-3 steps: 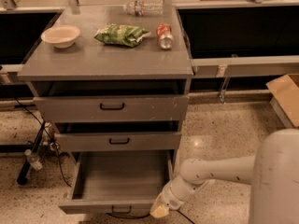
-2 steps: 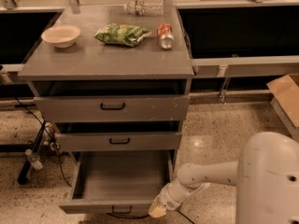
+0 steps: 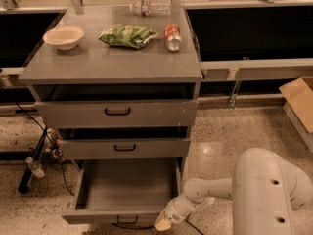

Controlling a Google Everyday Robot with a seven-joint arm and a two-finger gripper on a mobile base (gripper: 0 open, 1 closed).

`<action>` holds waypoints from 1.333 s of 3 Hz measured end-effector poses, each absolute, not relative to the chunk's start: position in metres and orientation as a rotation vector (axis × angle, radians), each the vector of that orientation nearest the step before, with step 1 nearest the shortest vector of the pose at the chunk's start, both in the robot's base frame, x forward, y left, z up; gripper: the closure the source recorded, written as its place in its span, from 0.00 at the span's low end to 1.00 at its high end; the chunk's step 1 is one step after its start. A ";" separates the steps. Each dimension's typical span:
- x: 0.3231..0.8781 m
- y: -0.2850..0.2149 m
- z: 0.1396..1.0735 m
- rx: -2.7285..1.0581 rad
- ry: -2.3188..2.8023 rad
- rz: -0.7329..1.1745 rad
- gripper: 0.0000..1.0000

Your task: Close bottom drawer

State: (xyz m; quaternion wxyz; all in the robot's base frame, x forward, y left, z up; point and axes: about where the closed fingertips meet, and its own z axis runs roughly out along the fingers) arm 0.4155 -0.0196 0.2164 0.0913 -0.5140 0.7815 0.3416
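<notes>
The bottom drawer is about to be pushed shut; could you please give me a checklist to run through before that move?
1. The bottom drawer is pulled well out and needs closing: ok.
2. Nothing inside it sticks up to catch on the way in; it looks bare: ok.
3. The gripper is low at the right end of the front panel: ok.
4. The gripper is touching the panel: cannot tell.
5. The push point is centred; the gripper sits well right of the handle, so the drawer might skew: not ok.
6. The dark cable under the front panel is out of the drawer's path: cannot tell.
</notes>
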 end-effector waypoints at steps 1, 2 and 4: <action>0.422 -0.020 0.163 -1.467 2.336 1.042 1.00; 0.420 -0.020 0.153 -1.454 2.339 1.048 1.00; 0.432 -0.013 0.144 -1.425 2.327 1.054 1.00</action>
